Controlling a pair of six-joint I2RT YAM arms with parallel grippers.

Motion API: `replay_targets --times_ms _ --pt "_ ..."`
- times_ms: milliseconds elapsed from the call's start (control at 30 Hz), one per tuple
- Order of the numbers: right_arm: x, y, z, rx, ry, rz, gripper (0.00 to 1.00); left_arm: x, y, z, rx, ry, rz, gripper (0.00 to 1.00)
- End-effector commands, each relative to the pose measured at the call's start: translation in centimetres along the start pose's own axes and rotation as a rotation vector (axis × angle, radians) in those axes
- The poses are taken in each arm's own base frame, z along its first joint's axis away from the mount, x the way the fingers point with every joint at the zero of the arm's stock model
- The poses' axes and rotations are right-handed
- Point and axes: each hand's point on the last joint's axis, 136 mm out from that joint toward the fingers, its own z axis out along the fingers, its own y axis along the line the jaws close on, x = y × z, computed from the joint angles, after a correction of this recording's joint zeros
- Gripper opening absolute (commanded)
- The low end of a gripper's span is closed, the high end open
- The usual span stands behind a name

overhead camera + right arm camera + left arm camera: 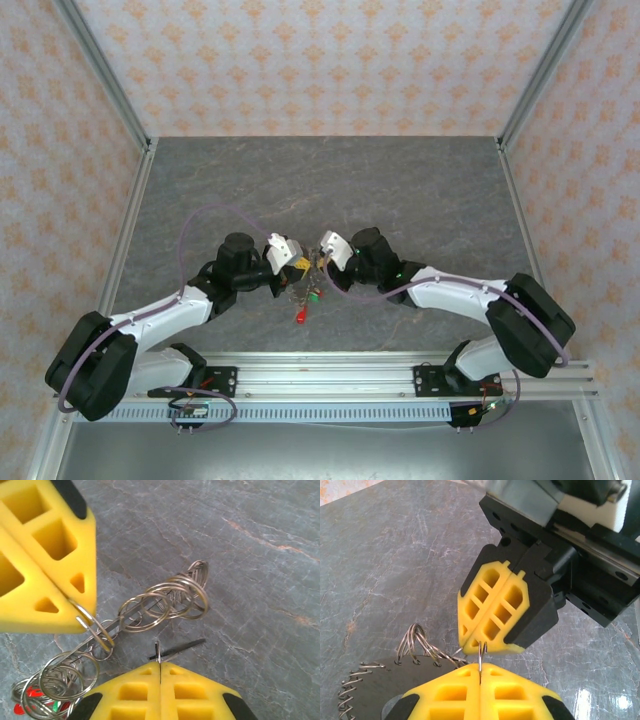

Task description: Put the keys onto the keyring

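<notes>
the left gripper pinches the keyring at the middle of the bench

we see the left gripper (480, 672) with its yellow fingers pressed together on a thin wire loop of the keyring (170, 597). the right gripper (159, 667) is closed too, clamped on a separate small metal piece, and its tips nearly touch the left ones. the keyring hangs from the left gripper over the grey bench (400, 190), with many small metal loops bunched along it. the keys (30, 707), with red and green tags, sit at its lower end; we cannot tell if they touch the bench.
</notes>
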Motion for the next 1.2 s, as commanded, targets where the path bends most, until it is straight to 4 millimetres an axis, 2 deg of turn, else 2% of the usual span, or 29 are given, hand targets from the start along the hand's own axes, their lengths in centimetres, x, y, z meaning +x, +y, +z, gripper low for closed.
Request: replay_targets --times_ms 0,100,200,233,267,533,633,733,900,1000,1067,1167 --pt "-1.2 0.7 0.0 -0.059 -0.025 0.008 0.09 -1.9 -0.4 -0.1 0.020 -0.067 0.055 0.00" --pt "-1.7 1.1 -0.1 -0.081 -0.050 0.001 0.13 -1.8 -0.4 0.0 0.020 -0.067 0.049 0.00" --pt "-1.3 -0.2 -0.5 -0.005 -0.040 0.004 0.13 -1.8 -0.4 -0.1 0.014 -0.071 0.053 0.00" --pt "-1.2 -0.3 -0.6 -0.002 -0.036 0.001 0.09 -1.8 -0.4 -0.1 0.013 -0.069 0.052 0.00" --pt "-1.1 -0.5 -0.8 0.006 -0.031 -0.002 0.01 -1.7 -0.3 -0.1 0.012 -0.065 0.051 0.00" --pt "-0.9 -1.9 -1.7 0.095 -0.053 0.024 0.00 -0.7 0.2 -0.4 -0.031 -0.010 0.054 0.00" --pt "0.3 -1.5 -1.2 0.069 -0.003 0.049 0.08 0.3 0.3 -1.2 -0.062 0.027 0.063 0.00" --pt "2.0 -1.0 0.1 0.028 0.061 0.088 0.15 0.8 -0.1 -2.1 -0.072 0.053 0.044 0.00" --pt "3.1 -1.0 1.5 0.019 0.078 0.161 0.17 2.3 -0.8 -3.3 -0.092 0.064 0.004 0.00" --pt "3.0 -1.8 1.8 0.052 0.067 0.202 0.23 1.7 -0.6 -4.0 -0.134 0.019 -0.007 0.00" --pt "3.2 -1.6 2.2 0.030 0.075 0.213 0.26 1.5 -0.4 -4.7 -0.167 0.002 0.000 0.00" --pt "3.4 -1.0 3.3 -0.030 0.119 0.255 0.29 0.4 1.7 -6.3 -0.322 -0.051 -0.019 0.00"
